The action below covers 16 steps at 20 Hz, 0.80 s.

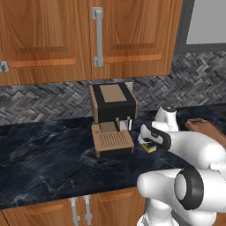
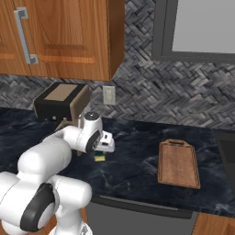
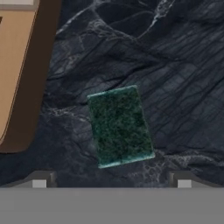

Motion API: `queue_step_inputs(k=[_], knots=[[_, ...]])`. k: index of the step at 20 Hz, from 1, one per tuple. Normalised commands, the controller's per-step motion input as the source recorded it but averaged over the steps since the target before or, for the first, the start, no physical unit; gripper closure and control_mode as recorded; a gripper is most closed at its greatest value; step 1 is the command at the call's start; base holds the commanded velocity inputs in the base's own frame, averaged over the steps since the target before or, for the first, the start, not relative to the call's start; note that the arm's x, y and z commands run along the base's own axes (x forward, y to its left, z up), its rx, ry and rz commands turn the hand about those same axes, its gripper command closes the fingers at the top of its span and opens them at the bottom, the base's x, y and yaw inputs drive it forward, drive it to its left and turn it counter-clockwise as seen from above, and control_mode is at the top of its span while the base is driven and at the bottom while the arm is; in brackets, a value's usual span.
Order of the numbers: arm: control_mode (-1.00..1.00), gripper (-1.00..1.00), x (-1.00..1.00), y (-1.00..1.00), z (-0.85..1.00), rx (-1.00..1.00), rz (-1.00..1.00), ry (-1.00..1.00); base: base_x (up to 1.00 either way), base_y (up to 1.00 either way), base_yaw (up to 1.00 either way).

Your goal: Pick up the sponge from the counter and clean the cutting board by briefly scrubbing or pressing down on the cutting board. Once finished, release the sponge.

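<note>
Black marble-look worktop under wooden wall cabinets, grey herringbone backsplash behind. Sponge lies flat on the worktop, green scrub side up, yellow body showing at its edge in the base views; sits mid-depth, just beside the coffee machine on its right, nearer the front edge than the back wall, apparently not touching the machine's base. Pincer hangs directly over the sponge, spread wide, nothing pinched; both dark tips stand outside the sponge's long sides, with bare worktop between each tip and the block. Sponge is slightly rotated against the line between the tips. Cutting board lies flat well apart to the right, towards the right end of the worktop, handle end facing the backsplash, bare on top. Step in hand, as I judge it: approach for the pick, grasp not yet made, so task is early; scrub and release both still to do. Next move calls for a straight descent until the tips bracket the sponge's sides, maybe a small wrist roll to square up, then close, lift clear and carry right over to the board. Risk: a tip landing on the tilted corner and nudging the sponge towards the machine.
</note>
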Motion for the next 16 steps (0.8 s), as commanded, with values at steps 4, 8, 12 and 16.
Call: queue_step_inputs(k=[4,8,12,16], knots=[[-1.00,-1.00,0.03,-0.06,-0.09,0.01,0.00,0.01,0.00,0.00,0.00],[-1.00,-1.00,0.00,0.00,-0.19,0.00,0.00,0.00,0.00,0.00,0.00],[-1.00,-1.00,0.00,0.00,-0.25,0.00,0.00,0.00,0.00,0.00,0.00],[-1.00,-1.00,0.00,0.00,-0.17,0.00,0.00,0.00,0.00,0.00,0.00]])
